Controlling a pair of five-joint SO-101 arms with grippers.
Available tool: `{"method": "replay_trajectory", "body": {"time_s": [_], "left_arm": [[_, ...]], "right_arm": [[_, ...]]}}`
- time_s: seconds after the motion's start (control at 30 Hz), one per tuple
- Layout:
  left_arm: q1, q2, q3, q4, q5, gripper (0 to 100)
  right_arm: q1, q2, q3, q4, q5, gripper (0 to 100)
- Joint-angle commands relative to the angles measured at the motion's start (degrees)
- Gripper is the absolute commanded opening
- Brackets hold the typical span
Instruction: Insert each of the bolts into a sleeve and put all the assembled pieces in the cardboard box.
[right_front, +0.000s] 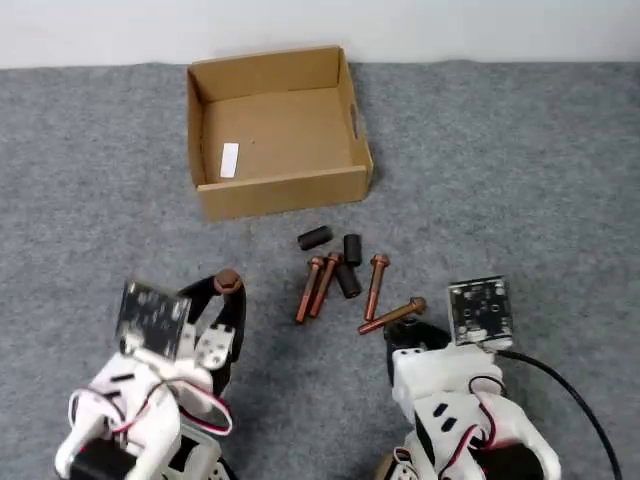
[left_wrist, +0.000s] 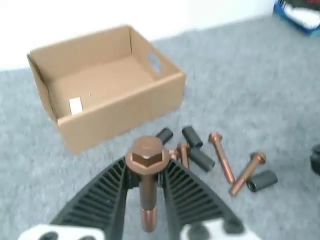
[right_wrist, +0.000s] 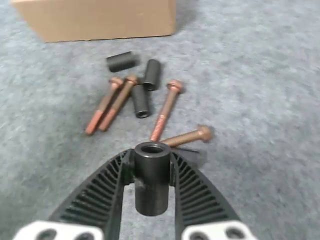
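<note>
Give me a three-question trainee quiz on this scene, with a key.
1. True or false: an assembled piece already lies in the box.
2. What is the left gripper shut on? A) a sleeve B) a bolt C) nothing
3. How many loose bolts lie on the table?

Key: 1 false; 2 B; 3 four.
</note>
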Motion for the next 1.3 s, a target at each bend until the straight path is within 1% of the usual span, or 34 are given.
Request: {"method": "replay_trajectory", "body": {"time_s": [0.0, 0.03, 0.1, 0.17, 0.23, 0.27, 0.37, 0.5, 0.6, 0.63, 0.77, 0.97, 1.13, 1.27], "left_arm": [[0.1, -5.8, 2.3, -2.3, 2.1, 0], [0.1, -4.7, 2.3, -2.4, 4.6, 0], [0.3, -3.6, 2.1, -3.4, 12.2, 0], [0.3, -3.8, 2.2, -6.9, 19.3, 0], [0.3, -4.3, 2.2, -10.1, 24.0, 0], [0.4, -4.5, 2.2, -11.6, 25.0, 0], [3.6, -4.6, 2.3, -14.6, 25.3, 0], [10.7, -4.6, 2.2, -17.8, 25.4, 0], [13.7, -4.6, 2.2, -19.7, 25.4, 0], [14.4, -4.6, 2.2, -19.9, 25.4, 0], [16.4, -4.4, 3.0, -19.7, 25.4, 0], [17.8, -4.6, 5.4, -19.9, 25.4, 0], [17.9, -4.6, 6.7, -20.4, 25.4, 0], [19.5, -4.6, 7.6, -20.7, 25.4, 0]], "right_arm": [[-5.6, -0.1, 0.1, -1.7, 0.1, 0.9], [-7.3, -0.1, 0.4, -1.8, 0.1, 0.9], [-10.0, -0.1, 0.8, -2.8, 0.1, 1.0], [-13.0, -0.1, 1.5, -3.6, 0.2, 1.0], [-16.0, -0.1, 2.0, -4.3, 0.2, 1.0], [-17.5, -0.1, 2.0, -4.4, 0.2, 1.0], [-20.4, -0.1, 2.1, -5.4, 0.4, 1.0], [-23.5, 0.3, 2.3, -8.9, 0.6, 1.0], [-24.4, 0.4, 2.3, -11.6, 1.1, 1.0], [-24.5, 0.4, 2.3, -12.4, 2.4, 1.0], [-24.6, 0.4, 2.3, -15.5, 5.1, 1.0], [-27.4, 0.5, 2.4, -15.8, 5.1, 1.0], [-27.6, 0.5, 2.4, -15.8, 5.1, 1.0], [-27.5, 0.5, 2.4, -15.8, 5.1, 1.0]]}}
